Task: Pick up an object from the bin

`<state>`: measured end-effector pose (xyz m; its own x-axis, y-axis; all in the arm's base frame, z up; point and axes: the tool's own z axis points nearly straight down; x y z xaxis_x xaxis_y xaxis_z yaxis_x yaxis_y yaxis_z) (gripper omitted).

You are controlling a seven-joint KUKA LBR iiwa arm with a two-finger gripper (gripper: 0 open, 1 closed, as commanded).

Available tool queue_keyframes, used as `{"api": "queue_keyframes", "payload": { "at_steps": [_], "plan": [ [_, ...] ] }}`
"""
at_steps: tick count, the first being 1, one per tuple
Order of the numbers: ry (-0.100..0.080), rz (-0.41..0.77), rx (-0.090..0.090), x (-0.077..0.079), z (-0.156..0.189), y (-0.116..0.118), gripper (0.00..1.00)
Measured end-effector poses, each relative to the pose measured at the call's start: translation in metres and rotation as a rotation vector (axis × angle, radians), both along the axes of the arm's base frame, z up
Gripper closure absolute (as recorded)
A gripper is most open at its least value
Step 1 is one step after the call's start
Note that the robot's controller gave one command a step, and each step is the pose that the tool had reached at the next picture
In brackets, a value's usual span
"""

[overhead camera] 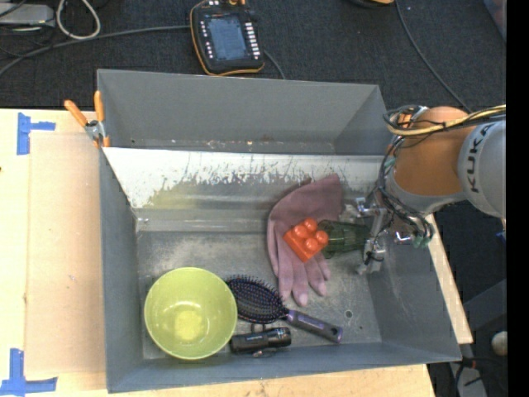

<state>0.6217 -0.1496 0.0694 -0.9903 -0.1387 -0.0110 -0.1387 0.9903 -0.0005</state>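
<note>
Down-left of the fingers (369, 261) lie a brush (252, 298), a black cylinder (260, 340) and, farthest, a green bowl (190, 313); a pendant (226, 33) rests far up-left of them.

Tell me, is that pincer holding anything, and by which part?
Cannot tell: the pincer is right by a dark green thing beside the orange block.

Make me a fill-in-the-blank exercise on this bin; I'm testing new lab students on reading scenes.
1. The ____ toy brick lies on the pink glove.
2. The yellow-green bowl sits in the near ____ corner of the bin, as the camera sees it.
3. The gripper is on the glove's ____ side, next to a dark green thing.

Missing words: orange; left; right.
</note>
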Motion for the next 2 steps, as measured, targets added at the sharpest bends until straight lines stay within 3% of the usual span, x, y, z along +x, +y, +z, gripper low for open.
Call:
{"api": "queue_keyframes", "payload": {
  "at_steps": [1, 2],
  "plan": [
    [0.024, -0.268, 0.004, -0.0002, -0.0002, 0.0149, 1.00],
    [0.024, -0.267, 0.004, -0.0002, 0.0000, 0.0150, 1.00]
  ]
}}
